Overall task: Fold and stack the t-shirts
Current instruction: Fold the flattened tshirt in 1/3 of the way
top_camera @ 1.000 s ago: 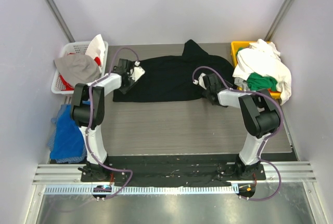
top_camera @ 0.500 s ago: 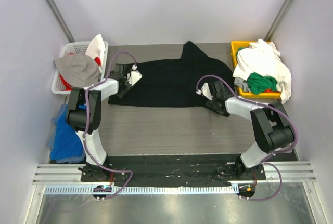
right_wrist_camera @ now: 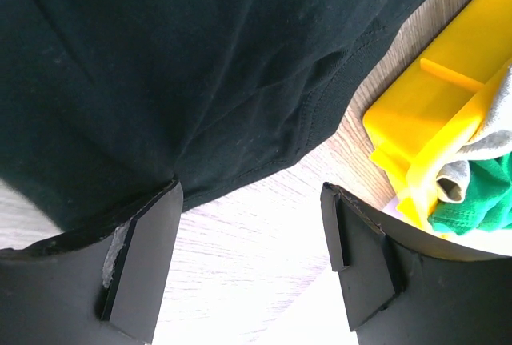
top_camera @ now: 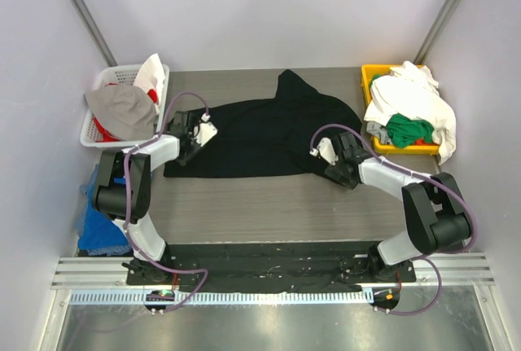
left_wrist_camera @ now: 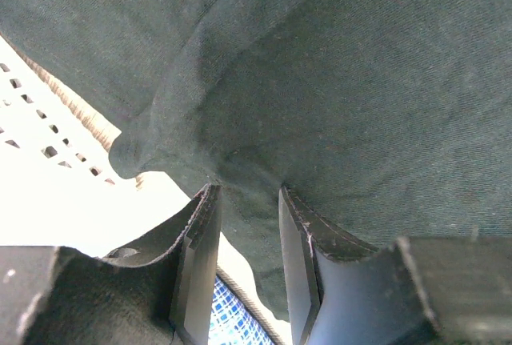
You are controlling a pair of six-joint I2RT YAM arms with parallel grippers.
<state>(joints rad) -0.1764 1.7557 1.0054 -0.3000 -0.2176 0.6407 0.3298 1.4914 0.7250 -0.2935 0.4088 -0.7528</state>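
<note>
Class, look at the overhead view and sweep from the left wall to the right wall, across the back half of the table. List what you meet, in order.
white basket → left claw → black t-shirt → right claw → yellow bin

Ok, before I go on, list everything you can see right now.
black t-shirt: 1, black, spread across the table centre
yellow bin: 1, yellow, rear right
white t-shirts: count unclear, white, heaped in the yellow bin
green t-shirt: 1, green, in that heap
white basket: 1, white, rear left
grey garment: 1, grey, on top in the white basket
blue cloth: 1, blue, beside the left arm
table: 1, grey wood-grain
left end effector: part open on the black t-shirt
right end effector: open, at the shirt's right edge
</note>
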